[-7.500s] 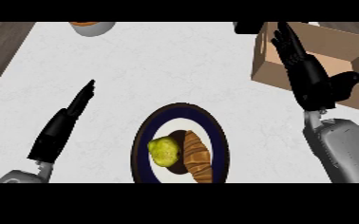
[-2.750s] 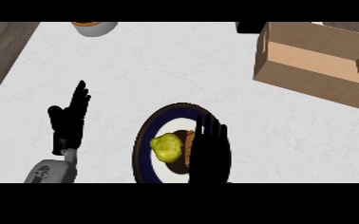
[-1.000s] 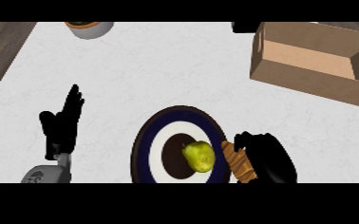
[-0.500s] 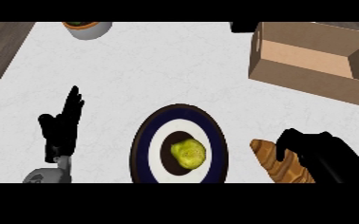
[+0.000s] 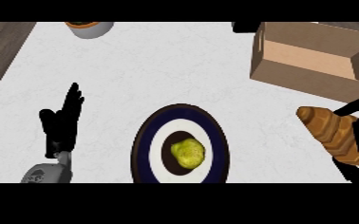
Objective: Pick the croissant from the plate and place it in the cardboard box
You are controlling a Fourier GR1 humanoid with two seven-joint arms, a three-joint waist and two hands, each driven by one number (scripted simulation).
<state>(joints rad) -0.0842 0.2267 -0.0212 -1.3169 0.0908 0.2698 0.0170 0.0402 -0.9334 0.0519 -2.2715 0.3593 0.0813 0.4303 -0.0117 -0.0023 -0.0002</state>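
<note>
The brown croissant (image 5: 331, 132) is off the plate, held up at the right edge of the head view, below the box. My right hand (image 5: 348, 108) is mostly out of frame; only dark finger parts show curled around the croissant. The open cardboard box (image 5: 308, 59) stands at the upper right. The dark blue and white plate (image 5: 146, 141) lies at the lower middle with a yellow-green fruit (image 5: 188, 153) on it. My left hand (image 5: 61, 123) rests open at the lower left, fingers up.
A grey pot (image 5: 89, 28) with an orange rim sits at the top left. A dark object (image 5: 245, 26) lies beside the box's left corner. The counter's dark edge (image 5: 13, 40) runs along the upper left.
My right hand has taken the croissant off the plate and carried it right and up toward the box. The fruit shifted on the plate. My left hand turned and opened.
</note>
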